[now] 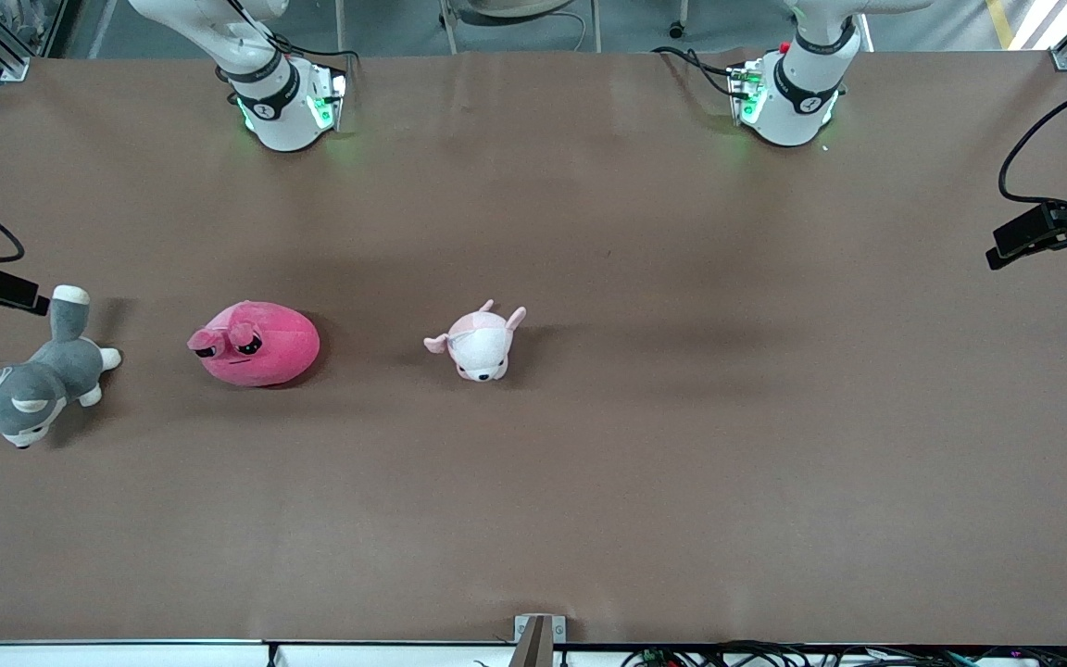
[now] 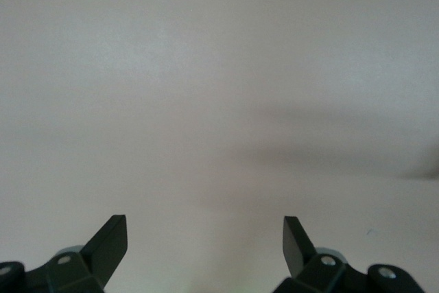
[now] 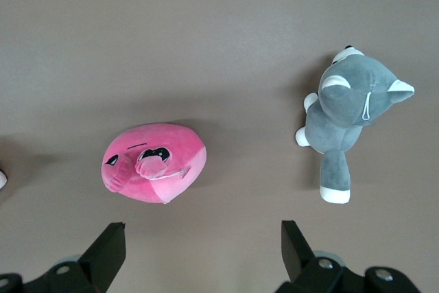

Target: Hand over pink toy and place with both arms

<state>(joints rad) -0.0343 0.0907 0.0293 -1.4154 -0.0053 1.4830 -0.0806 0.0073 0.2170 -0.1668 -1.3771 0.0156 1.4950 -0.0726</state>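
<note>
The pink toy (image 1: pixel 256 343), a round hot-pink plush with small ears and dark sleepy eyes, lies on the brown table toward the right arm's end. In the right wrist view the pink toy (image 3: pixel 155 162) sits on the table well below my right gripper (image 3: pixel 203 239), which is open and holds nothing. My left gripper (image 2: pixel 204 235) is open too, with only bare table under it. In the front view the two arms' bases and lower links show, the right arm (image 1: pixel 265 88) and the left arm (image 1: pixel 802 83); both hands are at the edges of that view.
A grey-and-white plush dog (image 1: pixel 33 384) lies near the table's edge at the right arm's end, beside the pink toy; the dog (image 3: pixel 346 118) also shows in the right wrist view. A small pale pink-and-white plush (image 1: pixel 480 343) lies mid-table. My black grippers hang over the table's ends.
</note>
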